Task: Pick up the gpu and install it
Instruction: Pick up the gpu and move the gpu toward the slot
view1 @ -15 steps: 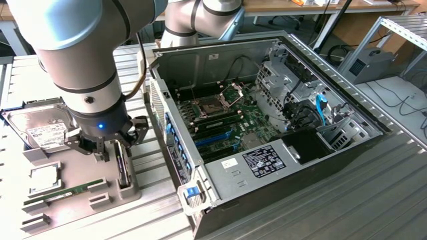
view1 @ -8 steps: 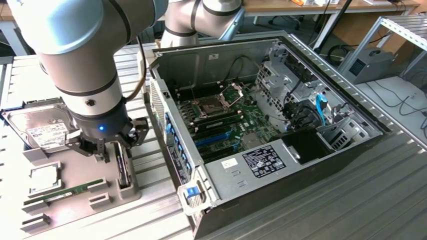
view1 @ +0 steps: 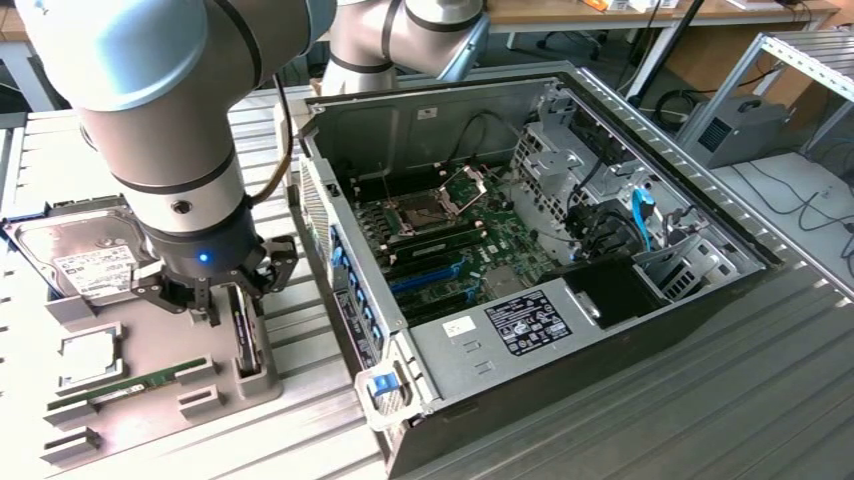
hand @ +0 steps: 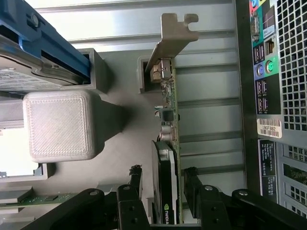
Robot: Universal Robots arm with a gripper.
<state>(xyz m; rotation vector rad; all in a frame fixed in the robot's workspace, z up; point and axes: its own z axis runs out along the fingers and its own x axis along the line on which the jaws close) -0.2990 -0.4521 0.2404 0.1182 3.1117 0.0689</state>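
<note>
Counter (view1: 667, 420): ribbed grey metal slats. Open computer case (view1: 461, 345) lying on its side, centre of exterior view. Grey fixture tray (view1: 154, 345) at case's 9 o'clock, just beside it, flat on slats.

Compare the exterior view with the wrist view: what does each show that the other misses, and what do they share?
Exterior view adds: the motherboard inside the open computer case. Wrist view adds: the silver end bracket and the rear ports. Shared: the gpu standing on edge in its grey holder, with the open pincer straddling it.
</note>
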